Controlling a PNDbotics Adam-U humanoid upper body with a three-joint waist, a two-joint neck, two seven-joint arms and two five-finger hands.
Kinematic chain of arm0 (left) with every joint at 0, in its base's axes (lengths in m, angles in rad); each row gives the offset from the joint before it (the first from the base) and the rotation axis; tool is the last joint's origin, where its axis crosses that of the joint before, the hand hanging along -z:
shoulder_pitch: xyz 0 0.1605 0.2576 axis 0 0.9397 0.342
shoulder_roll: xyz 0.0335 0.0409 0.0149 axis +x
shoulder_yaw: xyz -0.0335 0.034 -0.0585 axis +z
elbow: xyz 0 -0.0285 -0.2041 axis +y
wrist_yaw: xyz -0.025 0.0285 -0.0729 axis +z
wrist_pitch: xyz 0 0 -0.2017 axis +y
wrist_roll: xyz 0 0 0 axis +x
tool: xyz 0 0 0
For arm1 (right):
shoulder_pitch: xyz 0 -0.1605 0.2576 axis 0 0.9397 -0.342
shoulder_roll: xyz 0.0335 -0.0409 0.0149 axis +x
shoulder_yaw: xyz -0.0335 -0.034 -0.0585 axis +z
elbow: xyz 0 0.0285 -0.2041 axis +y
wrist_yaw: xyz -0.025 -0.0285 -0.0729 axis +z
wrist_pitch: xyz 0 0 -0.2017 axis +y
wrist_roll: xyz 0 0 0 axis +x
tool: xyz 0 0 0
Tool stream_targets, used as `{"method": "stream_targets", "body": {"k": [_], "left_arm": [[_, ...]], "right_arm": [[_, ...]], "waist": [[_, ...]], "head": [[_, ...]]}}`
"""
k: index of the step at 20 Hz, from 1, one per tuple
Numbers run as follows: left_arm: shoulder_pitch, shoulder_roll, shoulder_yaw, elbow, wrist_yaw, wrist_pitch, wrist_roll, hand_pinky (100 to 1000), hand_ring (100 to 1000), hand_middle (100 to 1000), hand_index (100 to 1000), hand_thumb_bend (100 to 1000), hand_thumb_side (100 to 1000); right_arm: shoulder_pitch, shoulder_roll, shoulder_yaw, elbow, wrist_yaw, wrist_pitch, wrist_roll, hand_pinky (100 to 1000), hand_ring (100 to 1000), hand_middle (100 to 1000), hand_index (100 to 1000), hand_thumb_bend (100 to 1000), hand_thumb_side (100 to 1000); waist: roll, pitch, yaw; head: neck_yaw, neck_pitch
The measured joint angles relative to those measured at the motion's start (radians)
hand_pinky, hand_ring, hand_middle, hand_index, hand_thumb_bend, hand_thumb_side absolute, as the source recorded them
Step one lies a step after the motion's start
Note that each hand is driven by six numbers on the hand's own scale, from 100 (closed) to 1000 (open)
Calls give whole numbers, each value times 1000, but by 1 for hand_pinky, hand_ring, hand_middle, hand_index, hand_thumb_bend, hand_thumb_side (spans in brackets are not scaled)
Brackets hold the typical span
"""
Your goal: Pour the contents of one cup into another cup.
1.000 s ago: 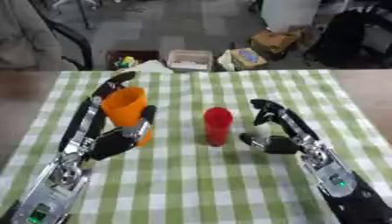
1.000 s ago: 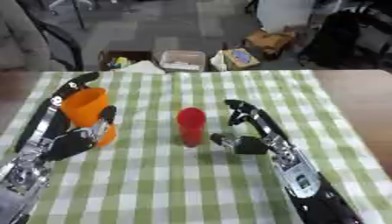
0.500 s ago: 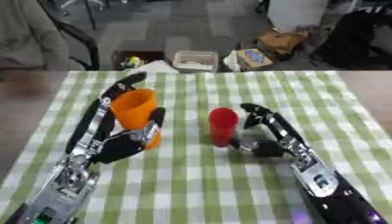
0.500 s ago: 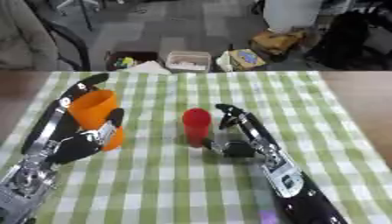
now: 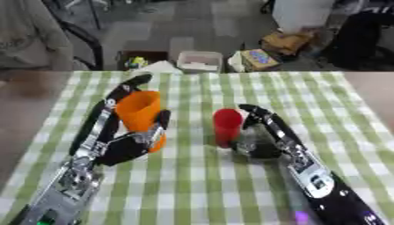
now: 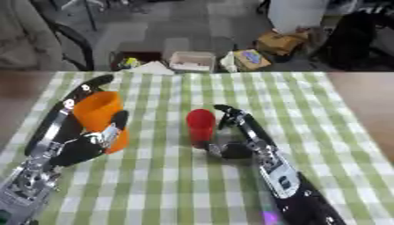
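Observation:
An orange cup [image 5: 141, 116] is held up over the left of the green checked table, with my left hand [image 5: 123, 140] shut on it: fingers run up its far left side and the thumb presses its right side. The cup looks slightly tilted and its mouth is up. A smaller red cup [image 5: 227, 126] stands upright in the middle of the table. My right hand [image 5: 258, 139] is right beside it on the right, fingers curved toward the cup's side and base; I cannot see a closed hold on it.
The checked tablecloth [image 5: 200, 189] covers the table, with bare wood at the left [image 5: 31, 88] and right. Beyond the far edge, on the floor, lie boxes and a white tub [image 5: 200, 61].
My right hand has moved left up to the red cup. The left hand with the orange cup has shifted slightly; the camera view has also moved.

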State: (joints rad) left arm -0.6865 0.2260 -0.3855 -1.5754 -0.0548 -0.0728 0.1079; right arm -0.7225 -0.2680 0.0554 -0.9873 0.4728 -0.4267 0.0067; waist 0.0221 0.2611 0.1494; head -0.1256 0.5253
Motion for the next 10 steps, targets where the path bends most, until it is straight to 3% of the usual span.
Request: {"method": "stream_targets", "body": {"k": [10], "left_arm": [[0,-1,-6,0,0,3,-5,364,449,458,894,100,323]], "right_arm": [[-9,10,0,21,40,-13,-21,735,937,488,918,592,386]], "waist": [[-2,-2,7]], "head": [[0,0]]}}
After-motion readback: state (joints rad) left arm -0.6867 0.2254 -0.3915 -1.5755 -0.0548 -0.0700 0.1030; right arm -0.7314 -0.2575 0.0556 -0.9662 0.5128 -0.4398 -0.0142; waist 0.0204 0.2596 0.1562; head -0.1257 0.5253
